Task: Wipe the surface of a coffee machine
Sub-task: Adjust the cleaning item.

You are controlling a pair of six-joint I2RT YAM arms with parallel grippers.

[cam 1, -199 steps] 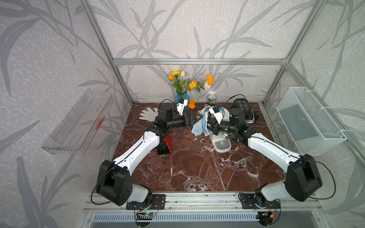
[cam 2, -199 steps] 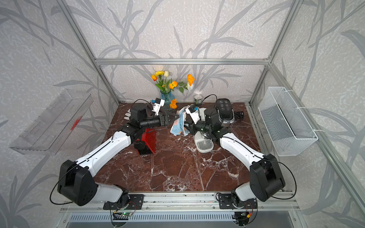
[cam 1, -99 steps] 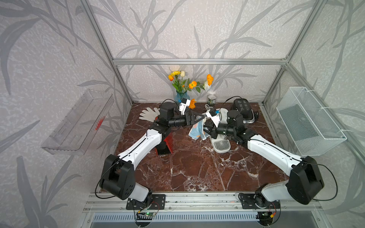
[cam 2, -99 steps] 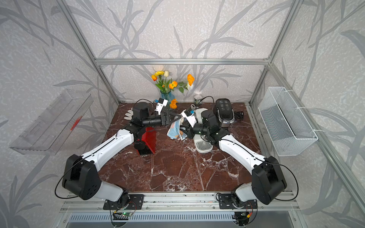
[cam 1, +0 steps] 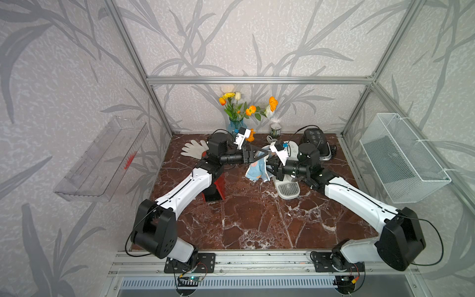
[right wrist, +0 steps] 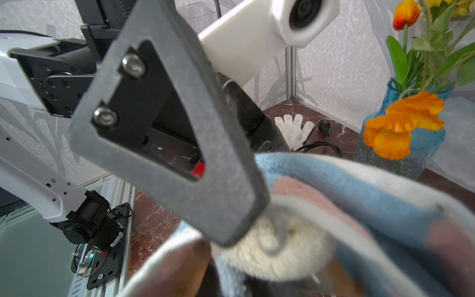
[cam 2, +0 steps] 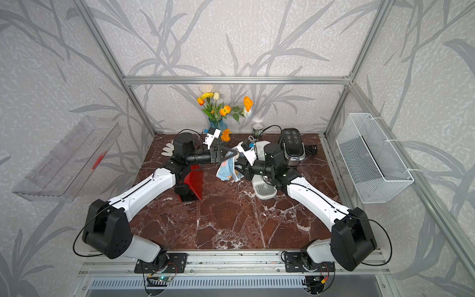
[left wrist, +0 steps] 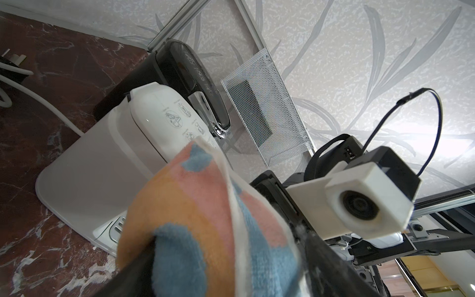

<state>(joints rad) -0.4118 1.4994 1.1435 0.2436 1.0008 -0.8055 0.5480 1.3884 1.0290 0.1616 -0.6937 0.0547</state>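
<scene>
Our right claw (cam 1: pixel 269 165) is pinched on the cloth (cam 1: pixel 257 171), which hangs limp where the arms meet. Our left claw (cam 1: pixel 265 155) stands wide, jaws straddling the cloth's top. The machine (cam 1: pixel 286 189) sits just beside the cloth, toward our right — the right arm is nearer, so the wipe likely falls to it.

Left gripper (cam 1: pixel 265 154) spread; right gripper (cam 1: pixel 269 164) clamped

No legible text, brand or number found. The white coffee machine (left wrist: pixel 154 113) lid carries printed pictograms with captions too small to read; the black appliance (left wrist: pixel 180 59) top bears unreadable icons
</scene>
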